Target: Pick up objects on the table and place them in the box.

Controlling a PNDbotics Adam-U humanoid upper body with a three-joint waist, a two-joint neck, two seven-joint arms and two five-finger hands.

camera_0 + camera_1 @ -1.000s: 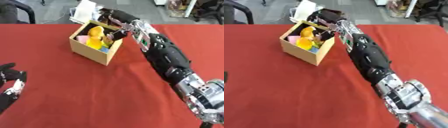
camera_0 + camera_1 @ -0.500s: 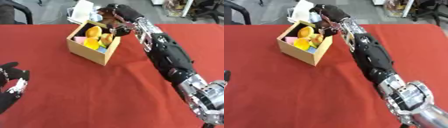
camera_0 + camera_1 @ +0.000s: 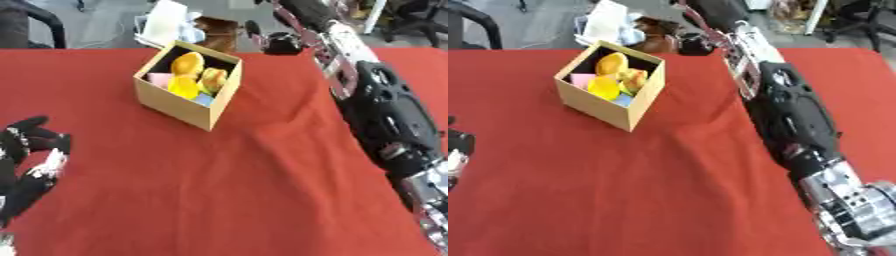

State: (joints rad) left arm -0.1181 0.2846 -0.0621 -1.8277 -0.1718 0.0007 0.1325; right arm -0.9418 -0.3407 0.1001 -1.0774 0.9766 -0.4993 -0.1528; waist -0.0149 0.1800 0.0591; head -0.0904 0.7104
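I'm seeing box (image 3: 186, 89) sitting on red tabletop (image 3: 227, 190), yellow/pink items inside. Left hand (image 3: 31, 165) hovering released, lower-left. R hand: can't tell, wrist exiting top edge.

The robot's black-and-silver right arm (image 3: 385, 115) reached from the lower right corner diagonally up to the far edge of the view, its black forearm stretched nearly straight. Its black right hand (image 3: 278, 42) showed only dimly at the top, beyond the far edge of the worktop, and whether the fingers were curled or straight could not be told. The black left hand (image 3: 28, 160) hovered at the lower left edge, its fingers partly curled.
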